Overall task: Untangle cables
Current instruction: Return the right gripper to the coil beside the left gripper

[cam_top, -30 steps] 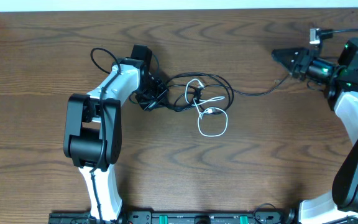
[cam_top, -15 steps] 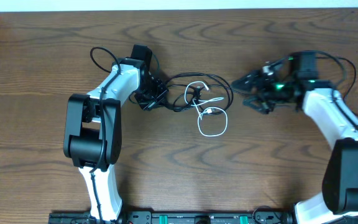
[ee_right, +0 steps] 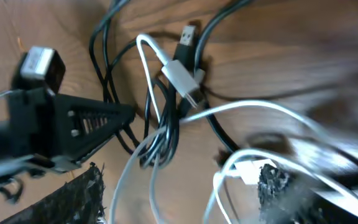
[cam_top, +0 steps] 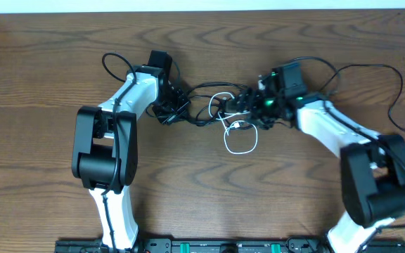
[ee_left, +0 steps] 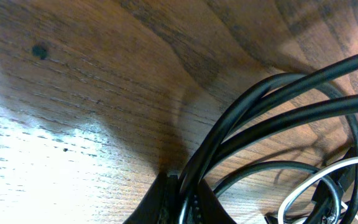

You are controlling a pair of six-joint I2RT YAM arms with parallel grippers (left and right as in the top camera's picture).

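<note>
The cables lie tangled at mid-table: black cords (cam_top: 216, 88) looped around a white cord (cam_top: 241, 144) whose loop trails toward me. My left gripper (cam_top: 171, 107) sits at the tangle's left end, shut on black cords (ee_left: 278, 112) that run up out of its fingertips (ee_left: 166, 202). My right gripper (cam_top: 241, 105) hovers open over the tangle's right side. In the right wrist view its gripper (ee_right: 179, 193) straddles white cord strands (ee_right: 138, 162), untouched by either finger. A white plug (ee_right: 182, 78) and a black USB plug (ee_right: 188, 37) lie just ahead.
The arms' own thicker black wires arc over the table at the right (cam_top: 392, 77) and the left (cam_top: 111, 63). The left gripper's black fingers (ee_right: 73, 124) show close by in the right wrist view. A pale strip (cam_top: 202, 5) borders the far table edge.
My right arm has swung from the table's far right to the tangle, and its jaws have opened wider. The left arm and the tangle's left end have not moved.
</note>
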